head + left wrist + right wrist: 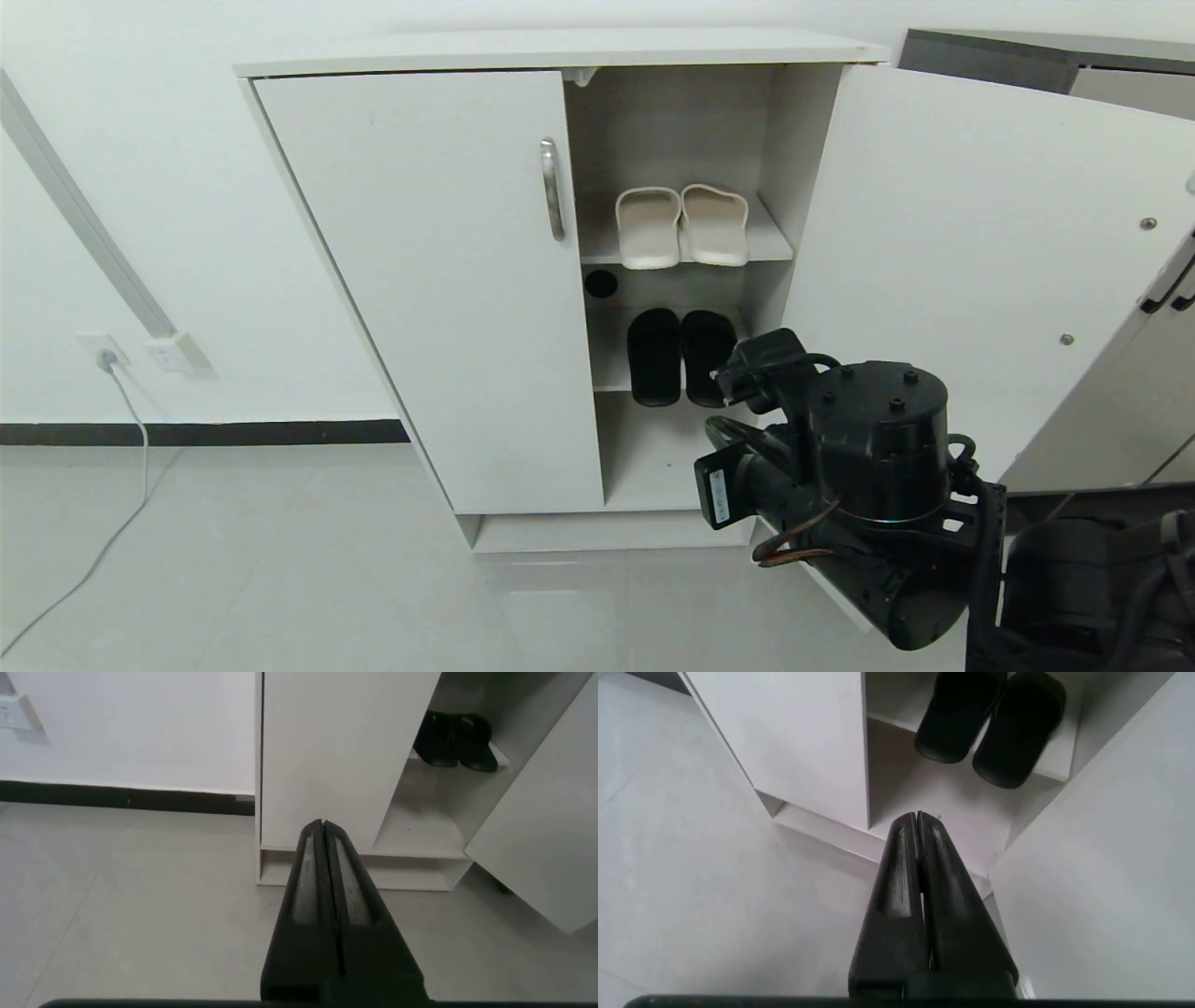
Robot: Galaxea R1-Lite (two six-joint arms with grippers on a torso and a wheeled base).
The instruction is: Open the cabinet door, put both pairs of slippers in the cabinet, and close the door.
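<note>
Now, both pairs sit inside the cabinet (560,47): white slippers (681,224) on the upper shelf at frame centre, black slippers (680,357) on the shelf below, each pair side by side and right at the shelf edge. We judge the stowing done, so only the closing is left.

The right door (971,261) stands swung wide across the right of the head frame. The left door (420,280) is flush shut, its handle (552,189) untouched.

- Right gripper (920,826): 2 fingers pressed together, nothing between them. It sits low before the open compartment. The black slippers (990,719) lie beyond its tips, apart from them, with no contact.
- The open door's inner face (1120,859) runs just beside those fingers. We cannot tell whether they touch it. We read this as a spot suited to pushing the panel, not to grasping.
- Left gripper (322,831): fingers likewise closed and empty, aimed toward the cabinet base, the black slippers (456,742) well apart from it.
</note>
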